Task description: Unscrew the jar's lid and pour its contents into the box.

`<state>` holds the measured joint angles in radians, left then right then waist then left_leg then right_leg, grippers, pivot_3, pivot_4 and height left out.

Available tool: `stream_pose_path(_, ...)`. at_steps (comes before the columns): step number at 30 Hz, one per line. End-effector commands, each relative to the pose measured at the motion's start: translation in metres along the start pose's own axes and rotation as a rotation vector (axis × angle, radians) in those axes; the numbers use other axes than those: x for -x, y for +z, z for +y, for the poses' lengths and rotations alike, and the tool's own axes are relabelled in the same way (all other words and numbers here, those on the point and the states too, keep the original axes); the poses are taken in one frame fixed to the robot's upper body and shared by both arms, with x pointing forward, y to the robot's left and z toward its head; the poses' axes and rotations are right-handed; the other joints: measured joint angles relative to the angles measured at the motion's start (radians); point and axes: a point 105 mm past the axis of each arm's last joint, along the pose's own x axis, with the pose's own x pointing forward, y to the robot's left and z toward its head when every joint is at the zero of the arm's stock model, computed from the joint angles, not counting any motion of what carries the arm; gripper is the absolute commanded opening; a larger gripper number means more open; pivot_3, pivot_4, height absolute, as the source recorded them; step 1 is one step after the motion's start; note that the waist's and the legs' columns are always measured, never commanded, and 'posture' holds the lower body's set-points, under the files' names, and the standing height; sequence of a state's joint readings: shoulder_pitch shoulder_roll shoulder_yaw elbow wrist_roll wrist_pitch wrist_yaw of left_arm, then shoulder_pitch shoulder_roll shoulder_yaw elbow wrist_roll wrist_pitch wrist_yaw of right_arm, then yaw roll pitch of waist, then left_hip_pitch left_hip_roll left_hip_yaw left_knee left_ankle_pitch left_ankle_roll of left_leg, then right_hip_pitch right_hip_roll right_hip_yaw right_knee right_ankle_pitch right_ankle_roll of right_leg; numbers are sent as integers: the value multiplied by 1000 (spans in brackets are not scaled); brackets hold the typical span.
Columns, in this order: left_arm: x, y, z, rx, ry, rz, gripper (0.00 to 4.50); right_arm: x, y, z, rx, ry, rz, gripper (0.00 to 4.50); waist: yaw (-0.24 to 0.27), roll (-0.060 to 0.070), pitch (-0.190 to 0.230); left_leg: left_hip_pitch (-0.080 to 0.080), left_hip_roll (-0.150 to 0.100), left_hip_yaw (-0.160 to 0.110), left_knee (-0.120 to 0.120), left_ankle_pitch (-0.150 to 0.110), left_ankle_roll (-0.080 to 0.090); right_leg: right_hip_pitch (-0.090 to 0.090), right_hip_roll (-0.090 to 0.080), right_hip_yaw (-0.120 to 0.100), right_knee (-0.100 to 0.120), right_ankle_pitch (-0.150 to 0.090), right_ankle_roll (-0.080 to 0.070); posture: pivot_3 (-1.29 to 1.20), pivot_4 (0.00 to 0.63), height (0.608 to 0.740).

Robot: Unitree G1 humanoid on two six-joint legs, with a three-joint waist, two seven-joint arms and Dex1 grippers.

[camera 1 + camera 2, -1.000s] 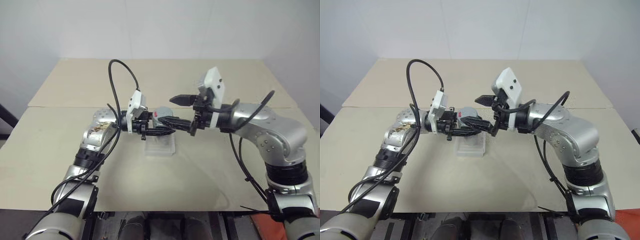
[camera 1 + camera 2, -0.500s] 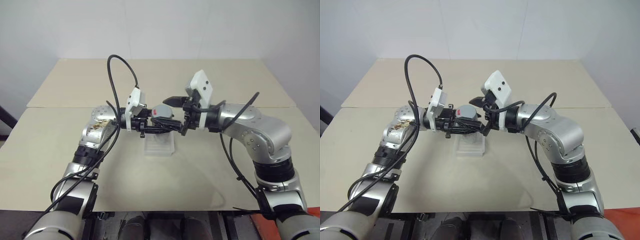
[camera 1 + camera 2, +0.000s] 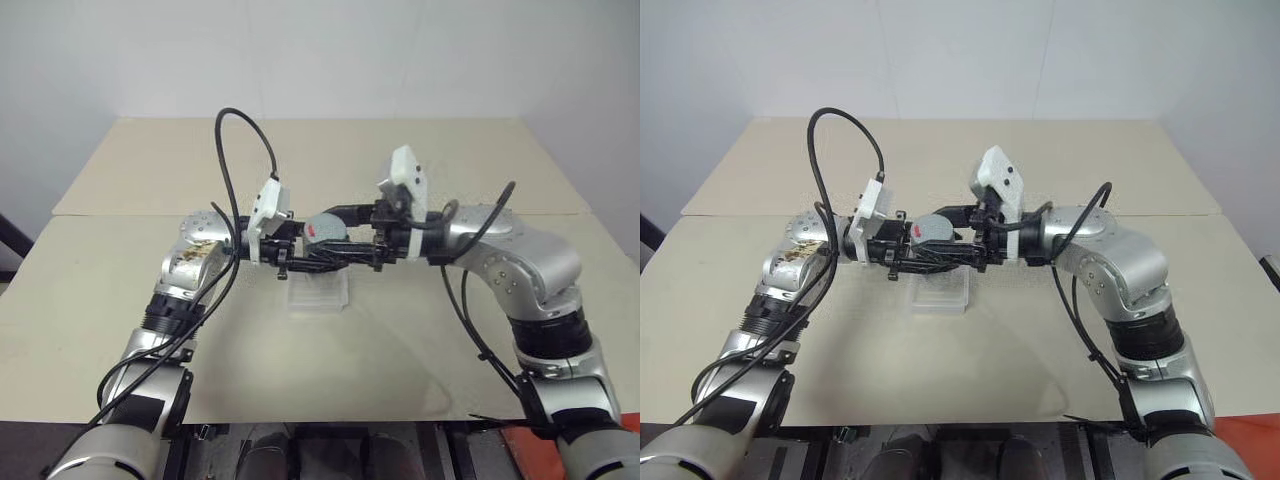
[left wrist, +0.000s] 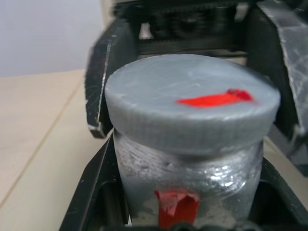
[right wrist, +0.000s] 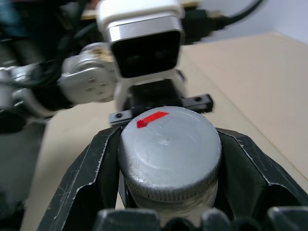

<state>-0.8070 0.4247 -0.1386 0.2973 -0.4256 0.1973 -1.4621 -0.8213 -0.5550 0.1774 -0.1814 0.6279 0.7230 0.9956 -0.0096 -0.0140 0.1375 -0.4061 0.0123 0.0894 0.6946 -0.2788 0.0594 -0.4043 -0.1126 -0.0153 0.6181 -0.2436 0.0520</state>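
Right gripper (image 5: 168, 211) is clamped on the lid (image 5: 169, 151), its 2 black fingers (image 5: 89, 183) pressed to opposite sides of the grey cap, reaching in level from the right. Opposite it, the left gripper (image 4: 187, 211) is closed around the jar (image 4: 187, 178) just below that cap, so the jar hangs between the 2 tools, upright and lifted off the table (image 3: 130, 330). Directly beneath both grippers sits the box (image 3: 318, 294), clear, shallow and seemingly bare.

Risks from here, as a judgement: if the left grip is too light, the jar will spin with the lid instead of letting the thread turn. A twist that is off the jar's axis could lever the jar out of the left fingers and drop it on the box. Once the cap frees, any tilt could spill the contents beside the box.

Its lid is a flat grey disc with a red stripe across the top and a ribbed edge. Below it, the jar's wall looks silvery and crinkled, with a scrap of red on it; its contents cannot be seen.
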Motion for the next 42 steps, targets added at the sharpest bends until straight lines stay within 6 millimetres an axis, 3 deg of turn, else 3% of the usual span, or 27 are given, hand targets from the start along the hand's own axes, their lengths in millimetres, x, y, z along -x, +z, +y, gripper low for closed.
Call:
stream_pose_path(1,3,16,-12,-36,-96,-58,2095,2,-8,1,113,230,33,2792,-8,0,0,0,0,0,0,0,0,0,0,0,0,0,0,0,150,740)
stream_pose_path(6,-2,19,-16,-45,-120,-69,2095,-14,-9,-3,142,456,29,2792,-18,0,0,2,1,1,0,0,-1,0,1,1,2,0,0,0,150,740)
stream_pose_path(13,-1,21,-17,-58,-96,-69,2095,-35,-5,-14,178,489,19,2792,-21,0,0,2,2,0,0,1,-2,-2,0,0,6,0,0,0,150,740)
stream_pose_path(14,1,21,-17,-57,-93,-69,2095,-36,-5,-15,179,479,23,3142,-19,1,0,2,2,0,0,1,-2,-2,0,0,7,0,0,0,150,740)
stream_pose_path(18,7,18,-17,-44,-58,-52,2095,-31,-4,-21,155,404,35,4366,-12,1,0,2,2,0,1,1,-2,-2,-1,-1,7,0,0,0,150,740)
stream_pose_path(23,27,14,1,0,104,-48,2095,-4,1,-32,166,174,40,4439,-4,1,0,2,2,0,1,1,-2,-2,-1,-1,8,0,0,0,150,740)
stream_pose_path(29,47,12,25,24,260,-55,2095,26,20,-20,138,-43,-63,4439,-4,1,0,2,2,0,0,1,-2,-2,-2,-2,8,0,0,0,150,740)
stream_pose_path(35,40,11,30,25,247,-49,2095,7,27,-7,121,-183,-85,4439,-7,1,0,2,2,1,0,1,-2,-3,-1,-1,8,0,0,0,150,740)
stream_pose_path(42,33,11,31,32,219,-43,2095,-22,28,-31,79,-381,-53,4439,-6,1,0,2,1,1,1,1,-2,-3,-1,-1,8,0,0,0,150,740)
